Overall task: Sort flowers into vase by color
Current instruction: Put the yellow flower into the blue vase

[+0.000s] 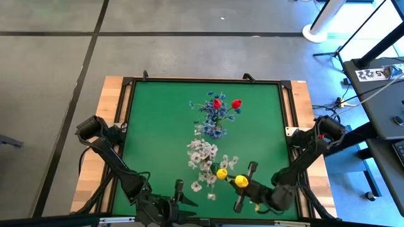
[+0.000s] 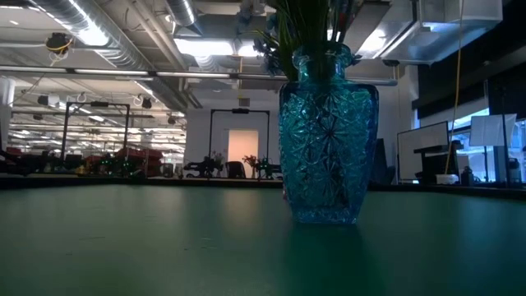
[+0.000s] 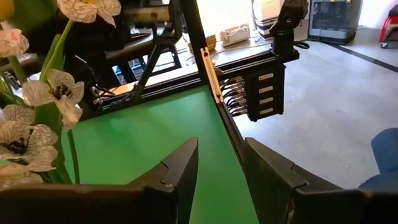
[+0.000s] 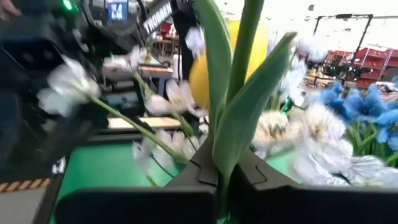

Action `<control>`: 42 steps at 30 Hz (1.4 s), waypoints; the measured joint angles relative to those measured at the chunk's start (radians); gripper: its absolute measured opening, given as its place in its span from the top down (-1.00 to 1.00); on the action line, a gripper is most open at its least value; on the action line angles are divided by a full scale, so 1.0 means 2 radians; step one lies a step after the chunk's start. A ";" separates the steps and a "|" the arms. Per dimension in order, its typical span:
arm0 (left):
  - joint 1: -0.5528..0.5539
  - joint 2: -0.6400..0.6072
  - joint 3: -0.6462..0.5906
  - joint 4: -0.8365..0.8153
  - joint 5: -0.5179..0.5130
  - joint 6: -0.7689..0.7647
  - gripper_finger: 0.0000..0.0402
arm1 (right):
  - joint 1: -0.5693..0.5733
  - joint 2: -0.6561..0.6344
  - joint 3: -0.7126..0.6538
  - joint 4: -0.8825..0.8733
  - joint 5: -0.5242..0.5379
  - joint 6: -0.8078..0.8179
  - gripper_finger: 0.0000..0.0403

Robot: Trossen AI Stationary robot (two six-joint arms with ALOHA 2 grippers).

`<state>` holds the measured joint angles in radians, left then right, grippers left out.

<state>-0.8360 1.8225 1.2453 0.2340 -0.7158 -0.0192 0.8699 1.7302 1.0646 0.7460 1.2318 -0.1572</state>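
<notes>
Stem first: the right gripper [image 4: 219, 177] pinches the green stem of a yellow tulip-like artificial flower [image 1: 240, 181] at the counter's near edge, the stem's long axis running up between its fingers. White blossom sprays [image 1: 203, 153] lie at its ten o'clock. The blue cut-glass vase [image 1: 217, 130], holding red and blue blooms, stands beyond at eleven o'clock, open green counter [image 1: 158, 126] around. The left gripper [image 3: 217, 180] waits partly spread, empty, at nine o'clock.

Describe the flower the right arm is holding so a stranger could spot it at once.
Start at the green table and find the vase of blue and red flowers near its middle. Below it lie white blossoms; at their lower edge the right gripper is shut on a green stem. Its flower is a yellow tulip-like bloom.
</notes>
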 joint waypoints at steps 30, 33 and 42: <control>-0.020 -0.084 0.000 -0.155 0.000 -0.070 0.38 | 0.019 -0.111 0.062 -0.425 -0.107 0.240 -0.35; -0.009 -0.084 0.000 -0.155 0.004 -0.077 0.38 | 0.028 -0.122 0.062 -0.481 -0.112 0.286 -0.37; 0.018 -0.084 0.000 -0.163 0.027 -0.079 0.38 | 0.030 -0.121 0.062 -0.657 -0.113 0.465 -0.38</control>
<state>-0.8009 1.6539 1.2449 -0.0916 -0.6616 -0.1781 0.9291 1.4872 1.1885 -0.5673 1.0059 0.7721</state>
